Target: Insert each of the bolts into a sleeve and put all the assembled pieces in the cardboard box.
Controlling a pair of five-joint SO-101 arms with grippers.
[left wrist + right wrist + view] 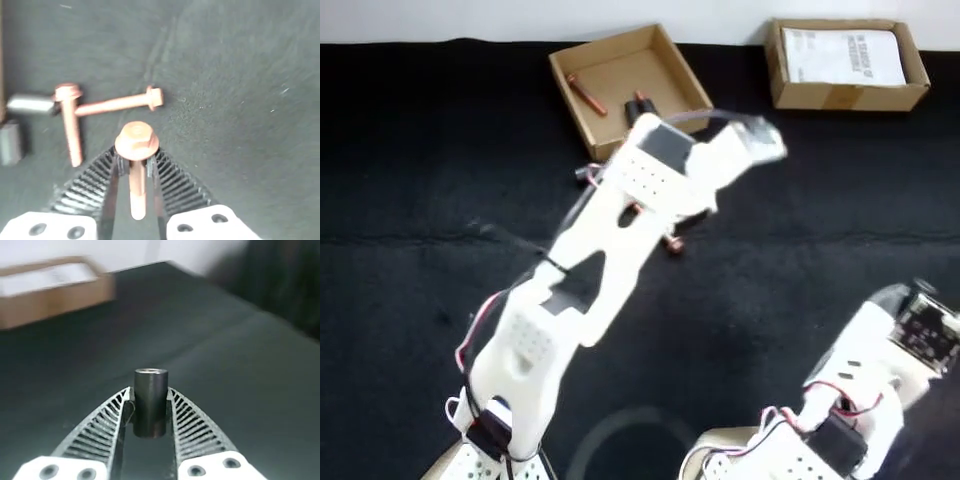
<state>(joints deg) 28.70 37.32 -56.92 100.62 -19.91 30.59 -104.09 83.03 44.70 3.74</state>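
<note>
My left gripper (136, 156) is shut on a copper bolt (136, 142), which it grips by the shank just under the head. Two more copper bolts (71, 125) (119, 103) lie crossed on the black mat just beyond it. Beside them are two dark sleeves (29, 104) (10, 144). In the high view the left arm (650, 175) stretches to the middle of the table, with a bolt (673, 243) showing under it. My right gripper (150, 395) is shut on an upright dark sleeve (151, 410), held above the mat. The right arm (890, 350) is drawn back at the near right.
An open cardboard box (665, 55) stands behind the left arm, holding a copper bolt (587, 95) and a dark piece (640, 103). A second cardboard box (845, 95) with a white sheet in it stands at the far right, also seen as box (55, 290).
</note>
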